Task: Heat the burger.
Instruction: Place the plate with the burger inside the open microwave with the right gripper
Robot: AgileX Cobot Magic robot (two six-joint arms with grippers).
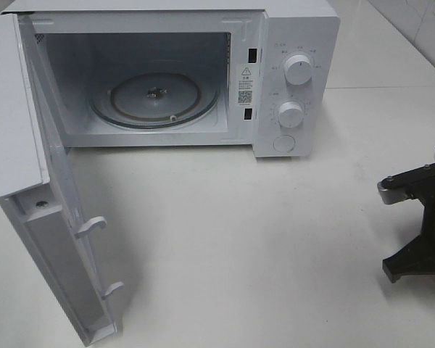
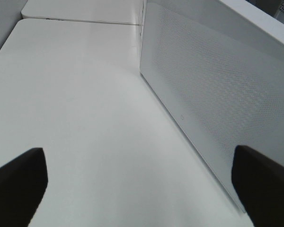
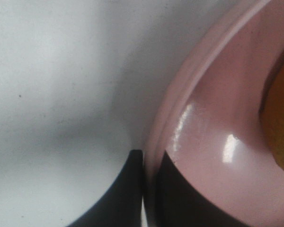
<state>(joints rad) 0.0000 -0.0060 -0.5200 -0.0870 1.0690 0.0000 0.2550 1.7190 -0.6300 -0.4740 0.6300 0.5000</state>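
The burger (image 3: 280, 109) shows only as a golden-brown sliver at the edge of the right wrist view, sitting on a pink plate (image 3: 217, 123). My right gripper (image 3: 149, 158) is shut on the plate's rim, one dark finger inside the rim and one outside. In the high view only part of the right arm (image 1: 420, 217) shows at the right edge; the plate and burger are out of that frame. My left gripper (image 2: 138, 161) is open with nothing between its fingers, beside the outer face of the microwave door (image 2: 213, 85).
The white microwave (image 1: 290, 43) stands at the back of the white table, its door (image 1: 29, 145) swung wide open to the left. A glass turntable (image 1: 154, 98) lies inside the cavity. Two knobs (image 1: 299, 69) sit on the right panel.
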